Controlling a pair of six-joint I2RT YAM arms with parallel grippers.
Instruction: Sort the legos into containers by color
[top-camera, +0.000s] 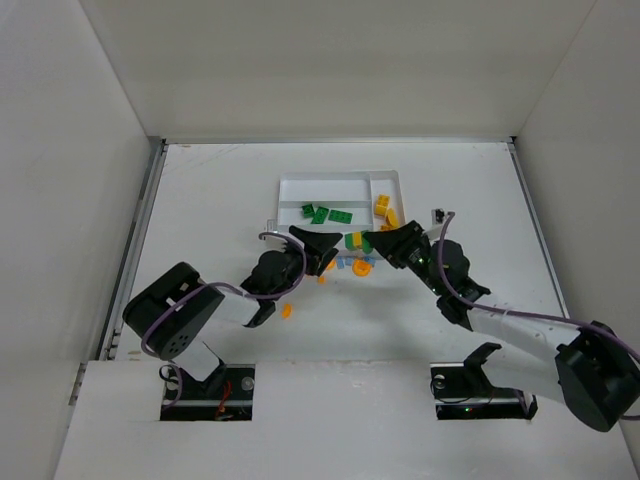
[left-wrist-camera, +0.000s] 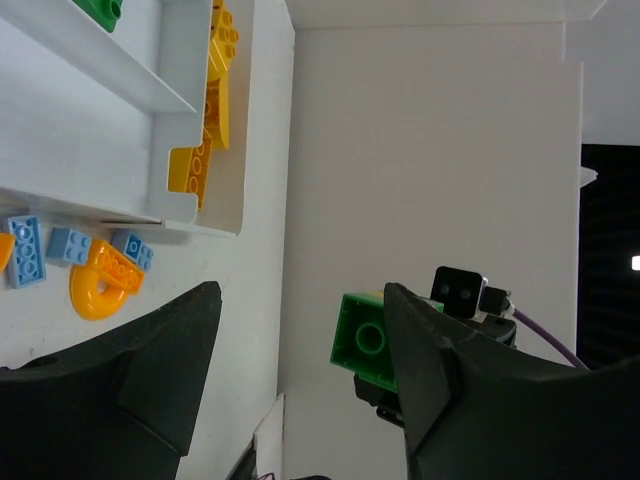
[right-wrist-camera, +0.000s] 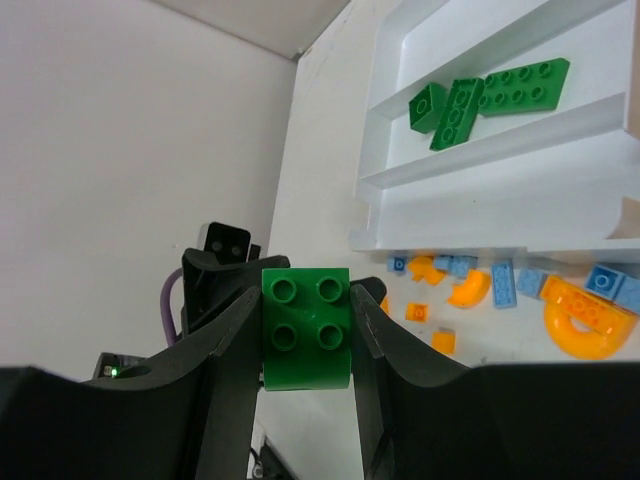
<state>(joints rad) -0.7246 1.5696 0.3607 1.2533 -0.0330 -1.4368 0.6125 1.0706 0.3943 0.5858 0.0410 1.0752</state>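
A stack of green bricks with a yellow one between them is pinched square between the jaws of the right gripper, studs showing, a finger against each side. It hangs just on the near side of the tray, over the loose blue and orange pieces on the table.

The left gripper has its jaws spread wide and holds nothing. It sits nose to nose with the right one, and that is the worry. With the two so near each other, a swing toward the tray could clip the left fingers and twist the stack out of the pinch.

The second risk is the drop itself. The other green pieces lie in the middle long slot, with a bare slot between them and the stack. Letting go too early would likely put it in that near slot or among the loose pile.

Off to the right, the yellow pieces fill the end slot, and an orange ring lies just outside the tray's near wall.
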